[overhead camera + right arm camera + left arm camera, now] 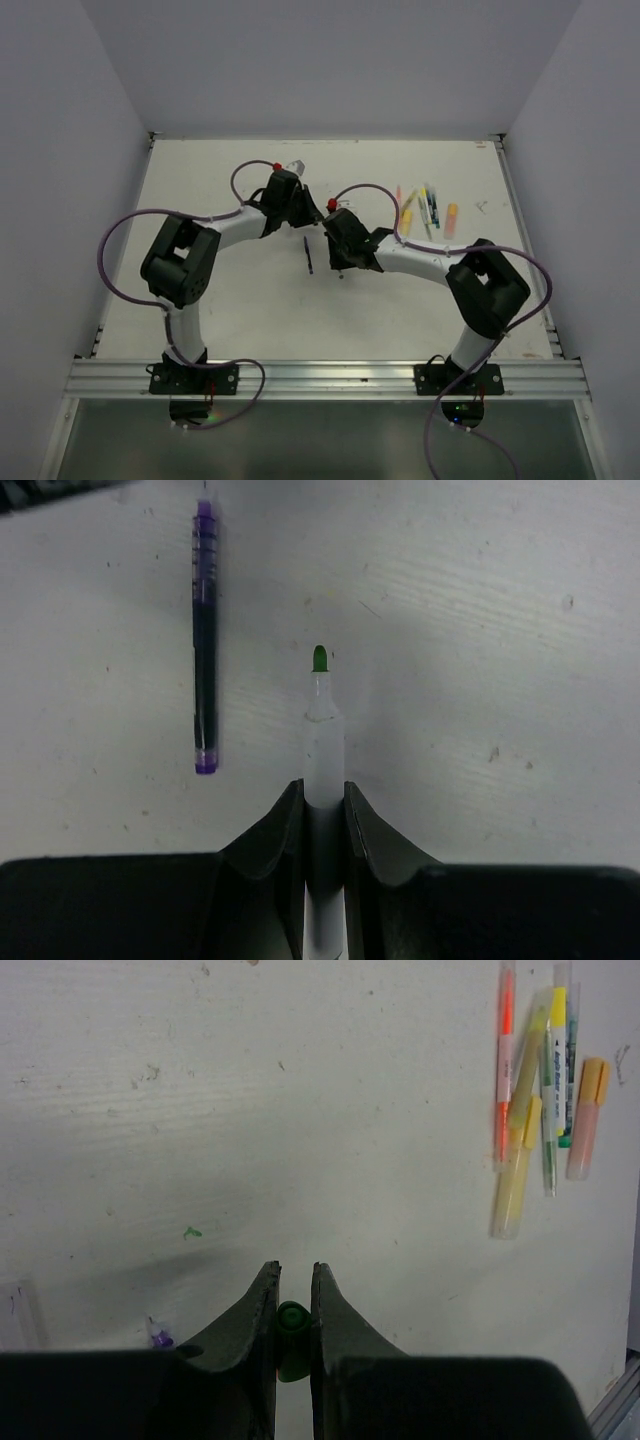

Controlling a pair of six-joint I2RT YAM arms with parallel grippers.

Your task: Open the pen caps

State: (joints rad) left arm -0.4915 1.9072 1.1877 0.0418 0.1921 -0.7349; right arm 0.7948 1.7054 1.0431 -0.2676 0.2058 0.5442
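The left gripper [295, 1272] has its fingers drawn almost together, clamped on a short green cap [292, 1322] that sits deep between them, its round end just showing. The right gripper [322, 788] is pinched tight on a pale pen [324, 745]. The barrel sticks out past the fingertips and ends in a bare green tip [319, 658], so this pen has no cap on it.

The loose pens [540, 1100] make the landmark: a huddle of yellow, orange, green and pale markers lying roughly side by side, some overlapping, caps still on. In the overhead view both grippers sit well left of that huddle, close to each other near the table's middle. A purple pen [205, 640] lies flat on the table [280, 320], also left of the huddle and just beside the pale pen, running nearly parallel to it without touching.

The huddle lies toward the far right corner, near the table's right and far edges. Left of it and nearer the arm bases, the white surface is bare apart from the purple pen.
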